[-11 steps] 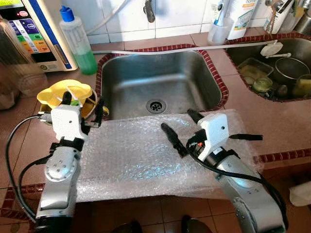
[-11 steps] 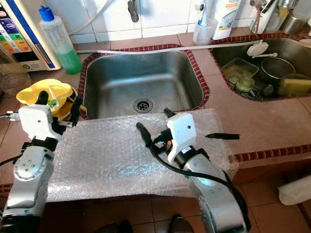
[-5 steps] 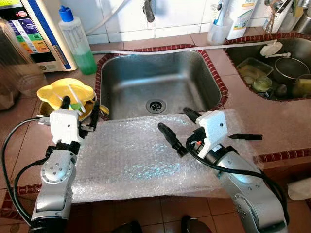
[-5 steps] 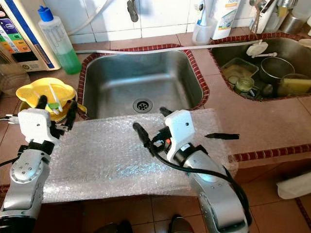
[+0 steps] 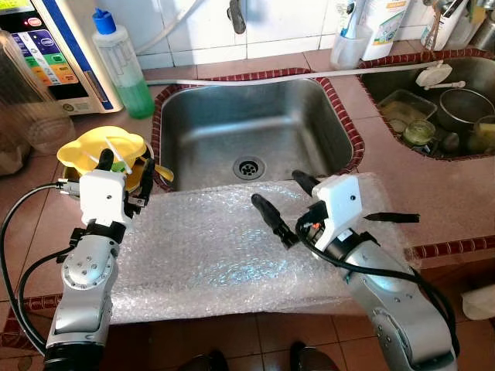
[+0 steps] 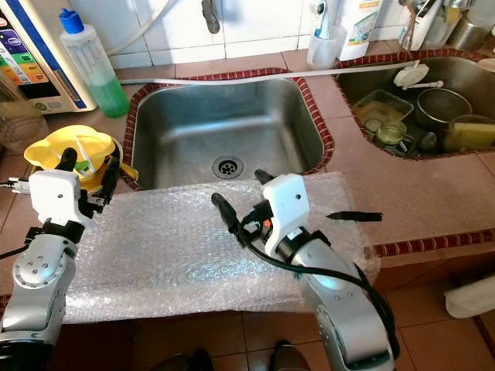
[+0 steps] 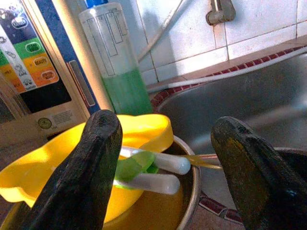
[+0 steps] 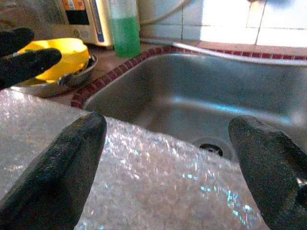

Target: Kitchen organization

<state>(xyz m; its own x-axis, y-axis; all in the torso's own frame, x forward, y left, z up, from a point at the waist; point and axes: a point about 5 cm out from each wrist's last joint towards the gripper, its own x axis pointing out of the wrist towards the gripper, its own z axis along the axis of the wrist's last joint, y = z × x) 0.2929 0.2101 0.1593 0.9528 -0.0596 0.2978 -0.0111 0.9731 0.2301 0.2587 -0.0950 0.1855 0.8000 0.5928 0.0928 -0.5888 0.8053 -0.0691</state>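
A yellow bowl [image 5: 93,145] sits inside a metal bowl [image 7: 190,184] on the counter left of the sink, with green and white utensils [image 7: 152,167] lying in it. My left gripper [image 5: 126,164] hovers open just in front of this bowl, with nothing between its fingers [image 7: 93,163]. A sheet of bubble wrap [image 5: 203,251] covers the counter in front of the sink. Above its far edge, my right gripper [image 5: 276,188] is open and empty, pointing toward the sink basin; its fingers [image 8: 67,163] are spread wide.
The steel sink [image 5: 193,116] lies just beyond the wrap. A green soap bottle [image 5: 124,69] and an appliance [image 5: 66,46] stand at the back left. A black utensil [image 5: 393,218] lies on the counter to the right. A second sink [image 5: 371,77] at the right holds dishes.
My left arm has shifted slightly left, its gripper staying open by the yellow bowl. The right gripper has edged a little left over the wrap.
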